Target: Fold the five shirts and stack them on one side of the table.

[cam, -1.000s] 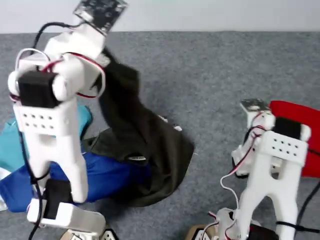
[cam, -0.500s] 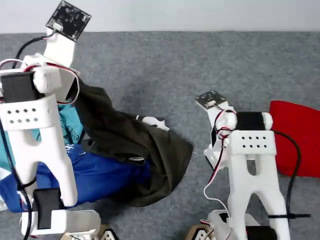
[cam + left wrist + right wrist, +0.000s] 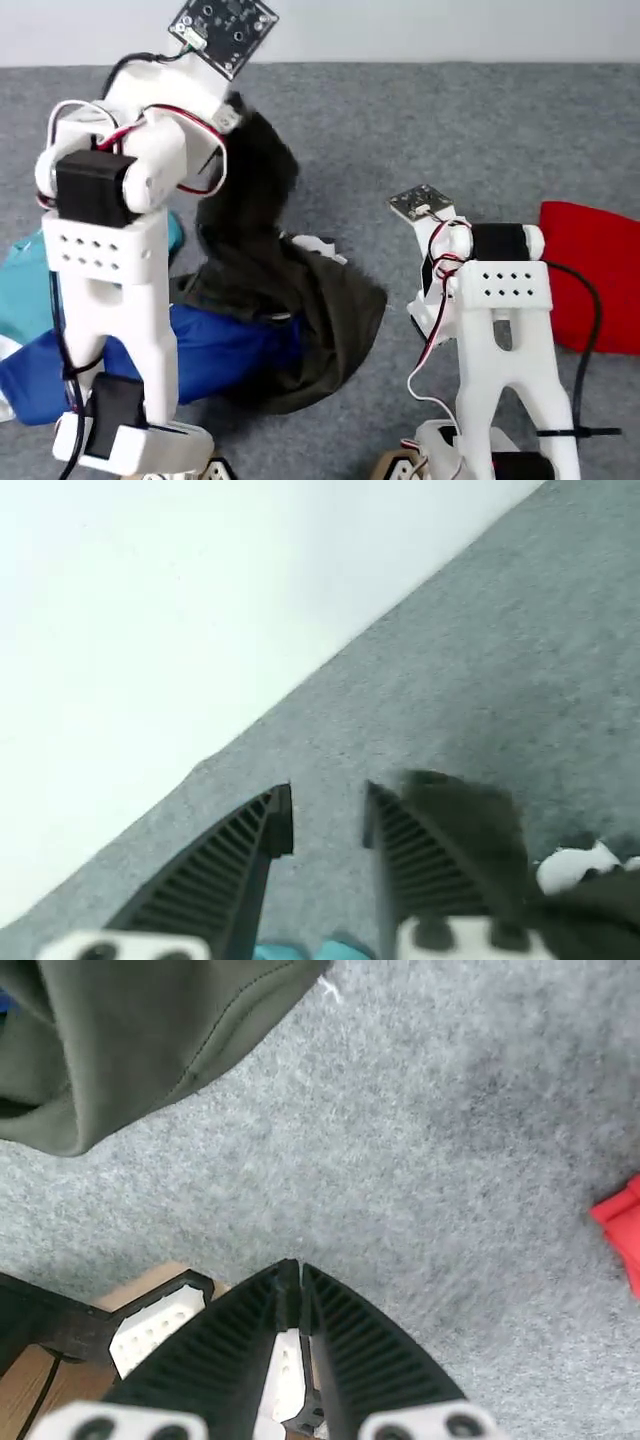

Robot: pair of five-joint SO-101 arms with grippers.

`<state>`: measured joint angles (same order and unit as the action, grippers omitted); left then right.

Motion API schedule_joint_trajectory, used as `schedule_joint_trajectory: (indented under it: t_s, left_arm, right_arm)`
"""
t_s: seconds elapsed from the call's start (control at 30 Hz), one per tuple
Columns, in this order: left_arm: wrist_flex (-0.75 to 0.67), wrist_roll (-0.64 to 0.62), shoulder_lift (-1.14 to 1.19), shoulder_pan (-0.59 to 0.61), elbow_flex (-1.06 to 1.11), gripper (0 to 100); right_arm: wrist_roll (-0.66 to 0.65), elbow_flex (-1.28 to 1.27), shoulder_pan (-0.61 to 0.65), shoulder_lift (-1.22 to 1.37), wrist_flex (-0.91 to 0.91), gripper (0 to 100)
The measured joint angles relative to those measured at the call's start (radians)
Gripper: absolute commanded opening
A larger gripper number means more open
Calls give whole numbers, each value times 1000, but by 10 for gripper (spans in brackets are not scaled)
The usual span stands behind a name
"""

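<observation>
A dark olive shirt point(image 3: 300, 300) lies crumpled left of centre, and its upper part point(image 3: 255, 175) is pulled up beside my raised left arm point(image 3: 150, 150). In the left wrist view my left gripper point(image 3: 327, 820) has its fingers apart, with grey table showing between them. The olive shirt point(image 3: 465, 820) hangs against the outer side of one finger. A blue shirt point(image 3: 200, 360) and a teal shirt point(image 3: 20, 270) lie under the olive one. A folded red shirt point(image 3: 590, 285) rests at the right edge. My right gripper point(image 3: 297, 1272) is shut on nothing, low over bare table near the olive shirt's hem point(image 3: 150, 1050).
The grey carpeted table point(image 3: 450, 130) has free room across its back and middle. A small white piece of cloth point(image 3: 315, 245) peeks out at the olive shirt's edge. The right arm's base point(image 3: 500, 400) stands at the front, and a wooden edge point(image 3: 30, 1390) shows below it.
My left arm dipped down to the left, then swung back up and right, and the olive shirt's top rose with it. My right arm shifted left off the red shirt, then held still.
</observation>
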<state>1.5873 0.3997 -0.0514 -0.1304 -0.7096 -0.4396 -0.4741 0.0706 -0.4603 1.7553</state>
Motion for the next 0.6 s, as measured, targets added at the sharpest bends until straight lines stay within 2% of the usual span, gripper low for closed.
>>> schedule_joint_trajectory:
  t_s: [0.2,0.33,0.43,0.6]
  left_arm:
    - [117,-2,0,-9,-18,156]
    - [144,0,-29,63,29,175]
    - [144,61,-112,135,169,183]
    - [144,204,-298,227,537,184]
  right_arm:
    - [-2,-3,-72,0,0,10]
    - [-2,-14,-129,0,0,10]
    - [-2,-14,-175,0,0,10]
    - [-2,-14,-187,0,0,10]
